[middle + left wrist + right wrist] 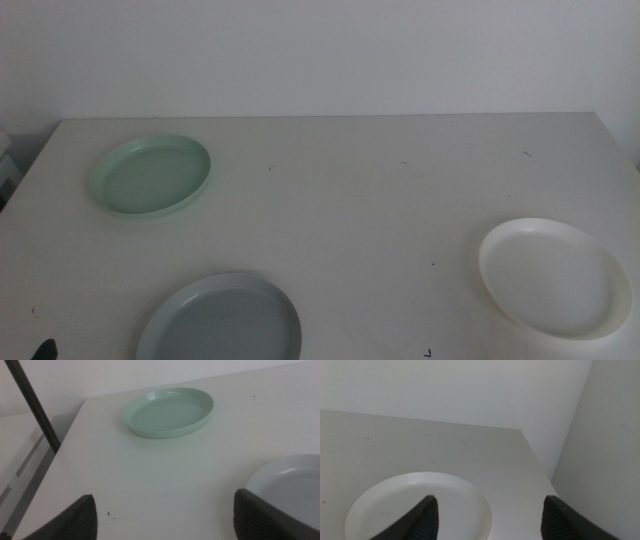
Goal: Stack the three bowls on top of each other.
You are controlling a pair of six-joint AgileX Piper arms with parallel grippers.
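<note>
— Three bowls, all apart on the pale worktop (350, 200)?
— Yes, none stacked. The mint green bowl (151, 175) lies in the upper left of the middle view. The grey-blue bowl (221, 318) is at the bottom edge, left of centre, partly cut off. The white bowl (553, 276) sits at the lower right.
— And the left pincer (165, 515)?
— Its jaws stand wide apart over bare worktop, holding nothing; the green bowl shows beyond them and the grey-blue bowl's rim beside one jaw. Only a dark tip shows at the middle view's bottom left corner.
— The right pincer (487, 517)?
— Spread apart too, empty, held high above the worktop and well back from the white bowl.
</note>
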